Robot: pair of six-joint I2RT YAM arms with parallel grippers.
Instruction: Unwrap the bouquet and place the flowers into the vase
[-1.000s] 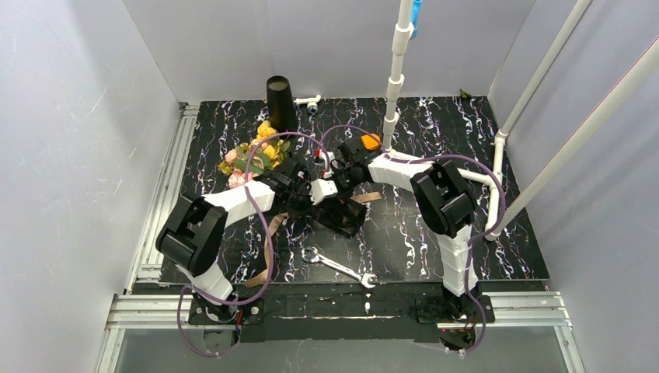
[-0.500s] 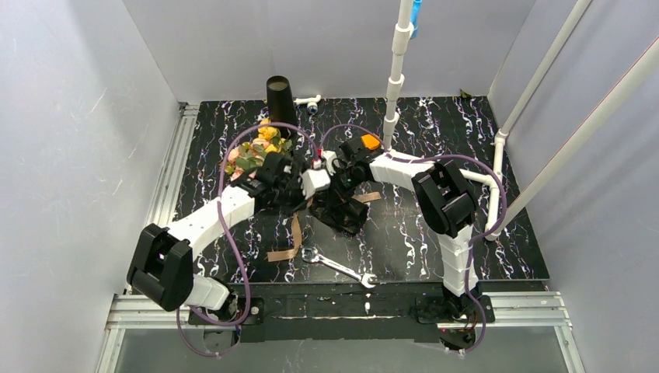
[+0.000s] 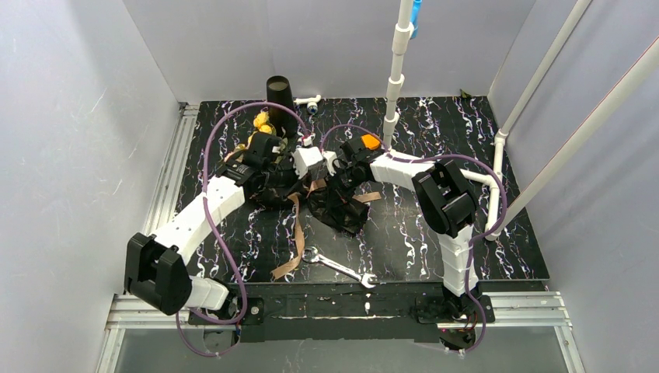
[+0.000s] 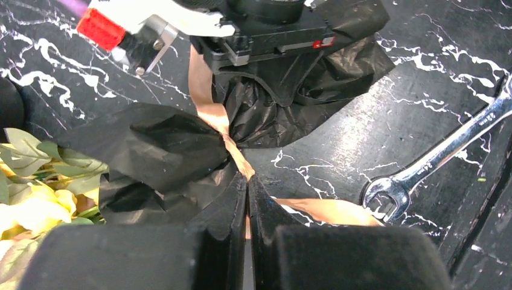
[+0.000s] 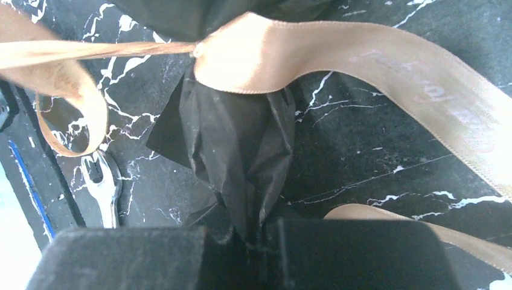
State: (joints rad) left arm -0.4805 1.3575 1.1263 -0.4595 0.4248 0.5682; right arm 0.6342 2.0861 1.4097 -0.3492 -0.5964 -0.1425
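Observation:
The bouquet lies in mid table, its yellow and pink flowers pointing toward the tall black vase at the back. My left gripper is shut on the tan ribbon just off the knot, and the flowers show at its left. The ribbon's tail trails toward the near edge. My right gripper is shut on the crinkled black wrapping paper at the bundle's stem end, with ribbon looping above it. The stems are hidden.
A silver wrench lies near the front edge, close to the ribbon's end. A white pipe post rises at the back right of the grippers. A small white fitting sits beside the vase. Grey walls enclose the table.
My left arm has risen off the table, drawing the ribbon with it. The flower end has slid closer to the vase and the ribbon tail hangs longer. The right gripper held still.

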